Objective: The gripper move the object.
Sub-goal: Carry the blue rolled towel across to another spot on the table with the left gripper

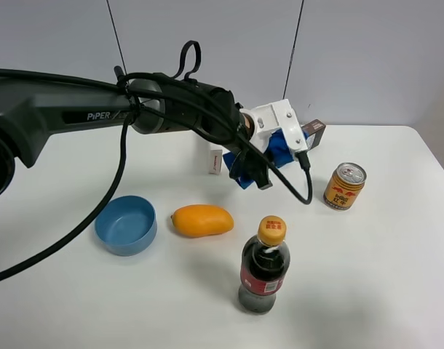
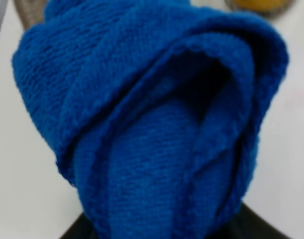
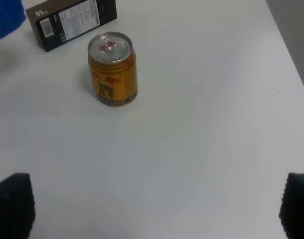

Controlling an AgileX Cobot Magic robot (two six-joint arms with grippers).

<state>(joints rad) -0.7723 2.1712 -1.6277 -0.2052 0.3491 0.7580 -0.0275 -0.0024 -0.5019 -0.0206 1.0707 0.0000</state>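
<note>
My left claw (image 1: pixel 252 173) is clamped on the cloth (image 2: pixel 152 124), a soft, light knit that bunches and droops (nothing to break). Pinching a thick fold should hold best.

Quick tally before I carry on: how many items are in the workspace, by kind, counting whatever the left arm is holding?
Drinks: 2 (cola bottle, gold can)
Boxes: 2 (white box, dark box)
Bowls: 1 (blue bowl)
Fruit: 1 (mango)
Cloths: 1 (blue cloth, held off the table)
Total: 7
</note>
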